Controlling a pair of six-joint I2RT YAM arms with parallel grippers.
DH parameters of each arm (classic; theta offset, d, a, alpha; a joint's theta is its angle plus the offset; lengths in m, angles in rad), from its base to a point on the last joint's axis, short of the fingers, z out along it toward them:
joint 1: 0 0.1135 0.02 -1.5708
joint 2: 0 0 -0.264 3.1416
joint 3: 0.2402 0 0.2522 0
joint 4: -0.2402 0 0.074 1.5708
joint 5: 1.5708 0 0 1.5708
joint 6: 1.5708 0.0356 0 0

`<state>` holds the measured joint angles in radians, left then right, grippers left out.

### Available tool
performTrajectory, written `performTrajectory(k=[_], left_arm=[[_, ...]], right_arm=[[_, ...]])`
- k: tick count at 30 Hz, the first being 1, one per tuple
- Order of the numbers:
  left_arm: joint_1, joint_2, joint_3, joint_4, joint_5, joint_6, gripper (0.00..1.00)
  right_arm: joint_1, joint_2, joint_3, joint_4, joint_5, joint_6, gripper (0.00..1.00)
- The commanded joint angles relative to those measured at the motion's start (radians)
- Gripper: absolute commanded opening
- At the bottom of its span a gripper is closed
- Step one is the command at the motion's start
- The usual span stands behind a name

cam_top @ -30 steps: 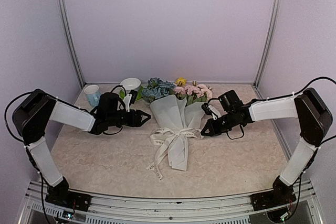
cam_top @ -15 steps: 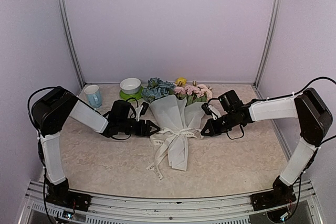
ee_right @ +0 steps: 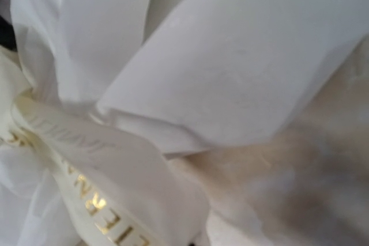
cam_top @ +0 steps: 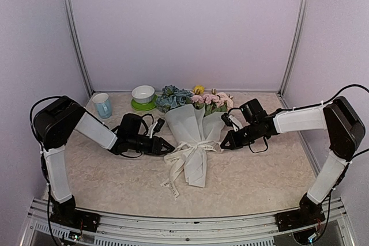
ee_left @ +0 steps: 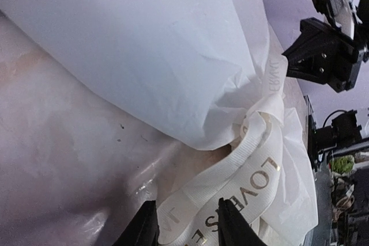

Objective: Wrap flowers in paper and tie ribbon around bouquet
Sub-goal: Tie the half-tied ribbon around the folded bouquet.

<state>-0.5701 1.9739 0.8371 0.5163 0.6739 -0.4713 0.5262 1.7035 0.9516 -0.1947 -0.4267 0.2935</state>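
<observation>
The stalks of the flowers [cam_top: 176, 97] are hidden inside the paper [cam_top: 190, 125] cone in the top view; only the heads show, at its 12 o'clock end. The lettering on the ribbon [cam_top: 179, 162] is too small to read there. In the left wrist view the left gripper [ee_left: 187, 203] has its fingers [ee_left: 147, 229] cut off at 6 o'clock, along with part of the ribbon's print; whether they pinch the band cannot be told. The right wrist view is blurred, and the lettering runs off the edge at 7 o'clock.

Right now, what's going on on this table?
Two robot arms are working on a bouquet on the table. White paper already wraps the flowers, with a ribbon tied round it. The left arm has its jaws apart around a ribbon strand; the right arm has its jaws shut on the opposite side.
</observation>
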Motion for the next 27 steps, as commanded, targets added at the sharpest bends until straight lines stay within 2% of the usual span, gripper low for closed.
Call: performTrajectory(k=[1, 5, 10, 15, 23, 27], left_arm=[[-0.004, -0.023, -0.012, 0.048, 0.073, -0.013, 0.27], [-0.004, -0.032, -0.01, 0.071, 0.086, -0.025, 0.0], [0.001, -0.067, -0.021, 0.066, 0.047, -0.03, 0.0], [0.005, -0.161, -0.035, -0.049, -0.161, 0.07, 0.0], [0.018, -0.2, -0.016, -0.203, -0.333, 0.185, 0.0], [0.037, -0.216, -0.024, -0.293, -0.45, 0.223, 0.0]], right_arm=[[-0.009, -0.011, -0.002, 0.004, 0.002, -0.001, 0.0], [-0.009, -0.01, -0.001, 0.004, 0.003, -0.002, 0.0], [-0.008, -0.014, -0.001, 0.005, 0.003, -0.001, 0.0], [-0.009, -0.024, 0.001, -0.012, 0.03, -0.005, 0.0], [-0.016, -0.031, -0.012, -0.032, 0.093, 0.013, 0.0], [-0.074, -0.072, -0.095, -0.043, 0.096, 0.054, 0.0]])
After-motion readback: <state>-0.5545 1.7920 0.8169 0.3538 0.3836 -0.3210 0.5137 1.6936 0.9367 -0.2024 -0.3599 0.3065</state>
